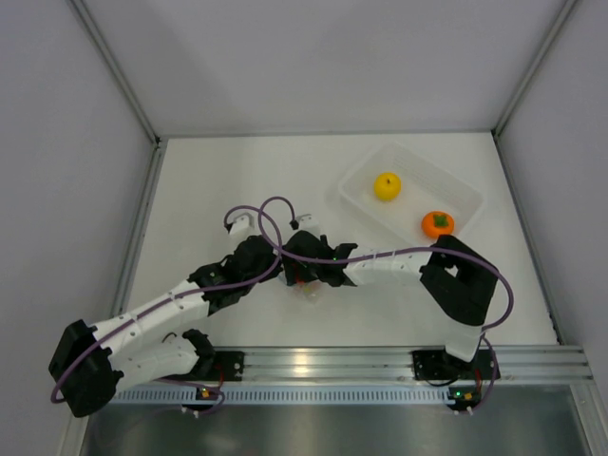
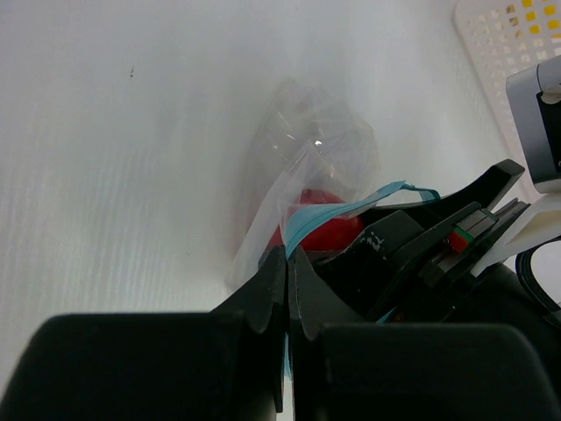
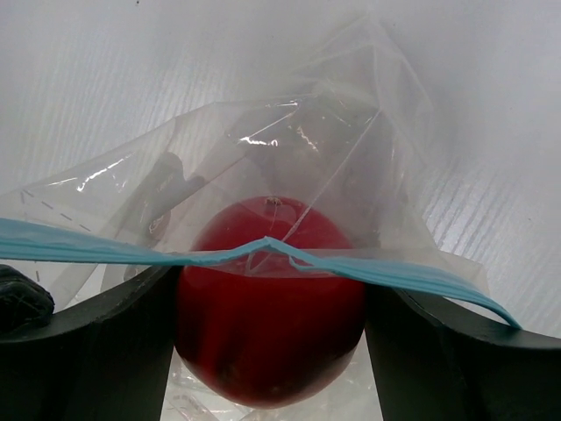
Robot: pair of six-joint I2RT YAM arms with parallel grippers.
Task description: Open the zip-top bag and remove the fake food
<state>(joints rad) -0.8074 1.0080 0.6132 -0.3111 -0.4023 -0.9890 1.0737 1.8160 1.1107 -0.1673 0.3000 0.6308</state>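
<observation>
as left end effector [image 2: 287, 256] pinches the zip-top bag [image 2: 308, 149], right end effector [image 3: 272, 303] clamps the red fruit [image 3: 263, 346] inside

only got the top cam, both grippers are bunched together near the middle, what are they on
observer: The left gripper is pinched shut on the zip-top bag, right at its blue zip strip.
operator: ok and wheres the red one
observer: The red fruit is inside the bag, held between the two sides of the right gripper.
operator: zip open yet
observer: In the right wrist view the blue strip lies across the front of the fruit. I cannot tell whether the mouth is parted.
</observation>
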